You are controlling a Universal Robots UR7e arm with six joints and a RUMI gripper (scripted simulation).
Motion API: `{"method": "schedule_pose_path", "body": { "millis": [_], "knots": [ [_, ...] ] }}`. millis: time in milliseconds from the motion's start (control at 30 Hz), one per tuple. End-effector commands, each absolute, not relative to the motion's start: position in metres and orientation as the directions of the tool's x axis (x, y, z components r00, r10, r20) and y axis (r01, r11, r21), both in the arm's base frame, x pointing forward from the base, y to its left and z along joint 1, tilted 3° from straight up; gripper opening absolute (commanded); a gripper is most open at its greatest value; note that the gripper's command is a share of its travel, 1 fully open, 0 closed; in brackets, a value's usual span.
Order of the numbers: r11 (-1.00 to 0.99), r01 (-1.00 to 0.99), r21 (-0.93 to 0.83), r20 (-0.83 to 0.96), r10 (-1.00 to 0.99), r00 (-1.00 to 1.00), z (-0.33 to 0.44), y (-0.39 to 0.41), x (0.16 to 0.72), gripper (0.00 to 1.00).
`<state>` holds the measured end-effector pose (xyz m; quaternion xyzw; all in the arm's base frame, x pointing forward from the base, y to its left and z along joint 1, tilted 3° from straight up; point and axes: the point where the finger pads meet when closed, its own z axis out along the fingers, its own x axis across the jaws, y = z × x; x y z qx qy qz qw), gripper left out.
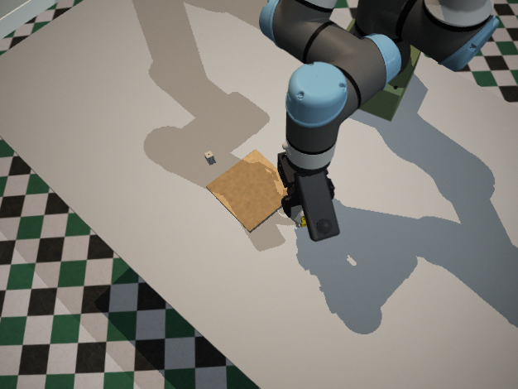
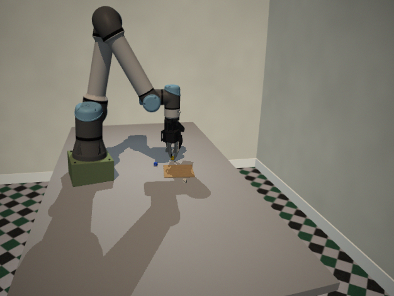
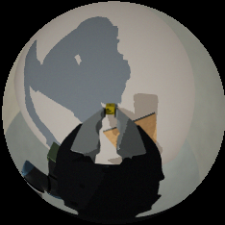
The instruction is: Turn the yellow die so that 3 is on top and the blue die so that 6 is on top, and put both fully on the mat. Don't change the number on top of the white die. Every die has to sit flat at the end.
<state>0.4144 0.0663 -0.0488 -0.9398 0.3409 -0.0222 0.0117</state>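
The yellow die (image 1: 304, 221) (image 2: 172, 158) (image 3: 111, 110) is between the fingertips of my gripper (image 2: 172, 157) (image 3: 110, 108), which is shut on it. The die is beside the mat, off its edge, low over or on the table; which is not clear. Its upper number cannot be read. The mat (image 1: 247, 194) (image 2: 180, 172) (image 3: 151, 126) is tan and square. The blue die (image 2: 155, 164) sits on the table to the left of the mat in the exterior view; the arm hides it in the top view. The white die (image 1: 209, 156) (image 2: 184, 180) sits off the mat, with one dark pip on its top.
The green robot base (image 1: 378, 104) (image 2: 92, 172) stands on the table on the arm's side. The table's long edge (image 1: 137, 274) runs beyond the mat and white die. Arm shadows lie across the table (image 2: 254, 248) and over part of the mat.
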Motion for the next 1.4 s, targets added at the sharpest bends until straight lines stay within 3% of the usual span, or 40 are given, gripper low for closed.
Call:
{"method": "schedule_pose_path", "body": {
  "millis": [0, 533, 1367],
  "knots": [
    [-0.768, -0.639, -0.038, 0.037, -0.64, 0.767, -0.021, 0.066, 0.414, 0.0],
    [-0.768, -0.639, -0.038, 0.037, -0.64, 0.767, 0.039, 0.066, 0.411, 0.0],
    [-0.807, -0.59, -0.035, 0.039, -0.591, 0.806, 0.042, 0.05, 0.409, 0.0]
  ]
}}
